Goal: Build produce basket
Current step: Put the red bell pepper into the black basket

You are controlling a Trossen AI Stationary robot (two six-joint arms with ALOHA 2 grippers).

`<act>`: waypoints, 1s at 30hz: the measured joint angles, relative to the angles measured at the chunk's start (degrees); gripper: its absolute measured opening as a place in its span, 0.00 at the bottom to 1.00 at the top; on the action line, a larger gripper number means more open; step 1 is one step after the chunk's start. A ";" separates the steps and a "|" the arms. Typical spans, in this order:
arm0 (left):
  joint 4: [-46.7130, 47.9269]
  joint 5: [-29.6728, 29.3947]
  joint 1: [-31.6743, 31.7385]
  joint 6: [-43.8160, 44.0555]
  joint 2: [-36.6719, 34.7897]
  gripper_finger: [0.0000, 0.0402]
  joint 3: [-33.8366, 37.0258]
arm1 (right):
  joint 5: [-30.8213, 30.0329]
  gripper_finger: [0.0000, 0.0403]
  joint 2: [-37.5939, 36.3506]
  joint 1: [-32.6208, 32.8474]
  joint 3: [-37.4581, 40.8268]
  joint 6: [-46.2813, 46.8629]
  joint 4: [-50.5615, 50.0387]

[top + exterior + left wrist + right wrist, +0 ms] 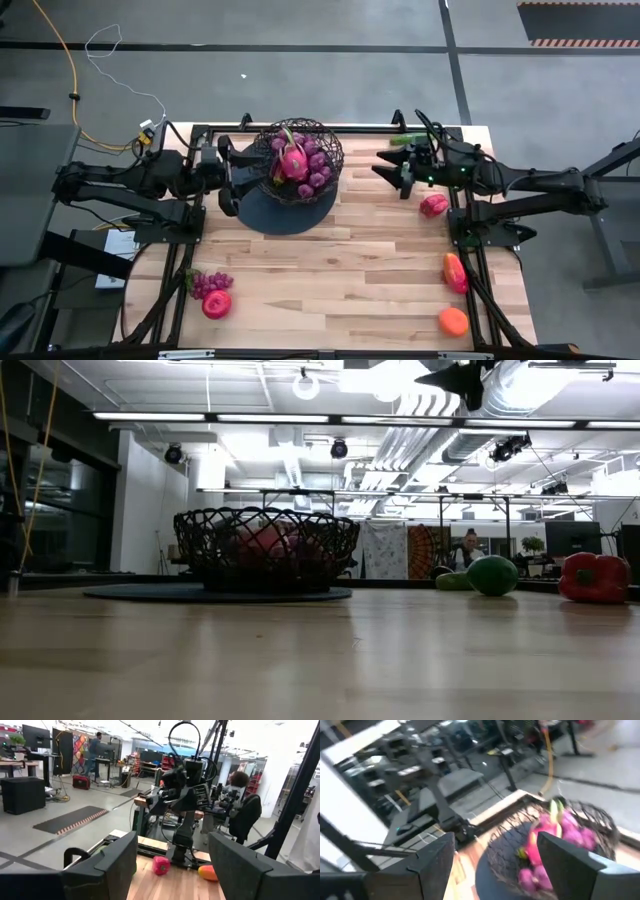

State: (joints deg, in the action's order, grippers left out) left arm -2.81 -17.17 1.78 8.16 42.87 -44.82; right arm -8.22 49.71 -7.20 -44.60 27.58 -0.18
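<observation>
A robotics lab or workshop in an open industrial hall. The grey concrete floor (330, 25) carries taped lines, a yellow cable (55, 50) and a striped hazard mat (580, 42). Overhead run strip lights (250, 416) and bare ducts (520, 385). Beyond the left wrist's fingers stand desks with monitors (35, 735), another arm rig (185, 795) and people (95, 752) at workstations.

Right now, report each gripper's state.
Left gripper: open, holding nothing, beside the basket.
Right gripper: open, holding nothing.
</observation>
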 joint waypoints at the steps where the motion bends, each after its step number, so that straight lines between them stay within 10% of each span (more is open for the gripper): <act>1: 0.04 0.00 0.00 0.04 0.00 0.57 0.00 | -0.67 0.68 0.00 -0.17 -0.23 2.42 -2.43; 15: 0.01 -0.04 0.03 0.18 0.00 0.57 0.00 | 2.65 0.68 9.99 -2.19 -10.61 36.19 -81.64; 30: -0.02 0.00 0.03 -2.99 0.00 0.57 0.00 | 3.19 0.68 16.92 -6.03 3.31 40.97 -71.16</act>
State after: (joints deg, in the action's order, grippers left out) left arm -2.83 -17.17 1.80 5.17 42.87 -44.82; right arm -5.03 66.63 -13.23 -41.29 68.55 -71.34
